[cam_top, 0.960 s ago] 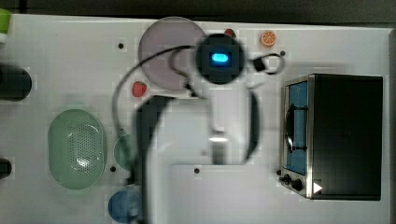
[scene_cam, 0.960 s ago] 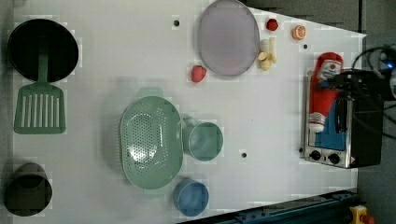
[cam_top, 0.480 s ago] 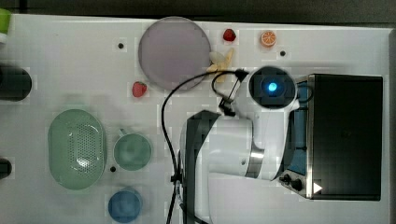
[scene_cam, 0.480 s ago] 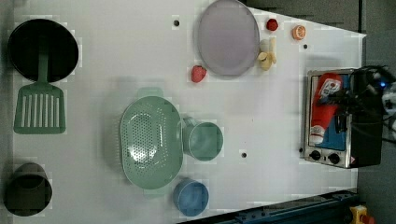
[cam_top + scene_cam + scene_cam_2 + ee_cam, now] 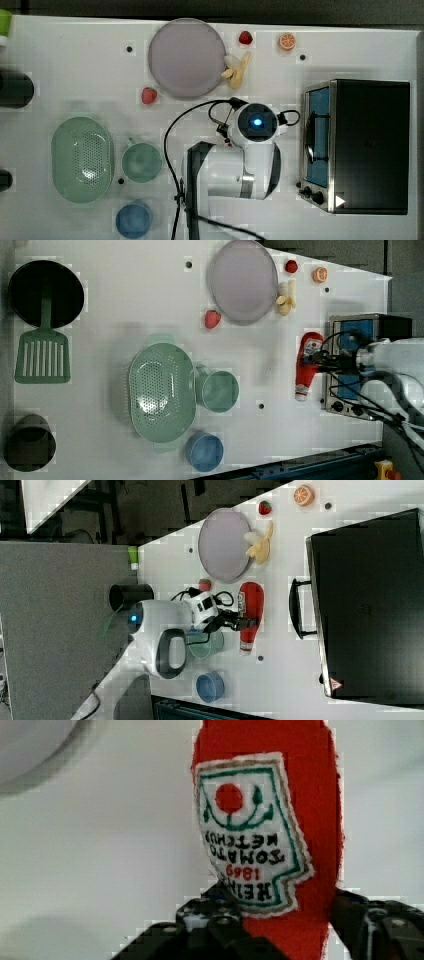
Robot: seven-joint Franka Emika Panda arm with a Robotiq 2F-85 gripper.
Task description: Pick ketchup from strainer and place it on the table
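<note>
The ketchup (image 5: 306, 363), a red bottle with a white label, lies lengthwise over the white table (image 5: 125, 305), just off the oven's front. My gripper (image 5: 320, 363) is shut on its middle. The right view has the ketchup (image 5: 250, 611) in the black gripper (image 5: 244, 622), cap toward the blue cup. Up close, the ketchup (image 5: 280, 785) sits between the fingers (image 5: 220, 930) of the gripper (image 5: 285, 935). It does not touch the table. The pale green strainer (image 5: 81, 159) holds nothing and stands far off at the top view's left; the strainer (image 5: 161, 392) sits beside the green mug.
A toaster oven (image 5: 362, 145) stands at the top view's right. A grey plate (image 5: 186, 57), a banana (image 5: 236, 70), strawberries (image 5: 148, 95) and an orange slice (image 5: 287, 41) lie behind. Beside the strainer are a green mug (image 5: 142, 162) and a blue cup (image 5: 133, 219). A black pot (image 5: 46, 292) and a green spatula (image 5: 42, 355) are at the left view's left.
The arm came down toward the table and moved toward the front in the top view. The ketchup came with it, ending further from the oven in the left view.
</note>
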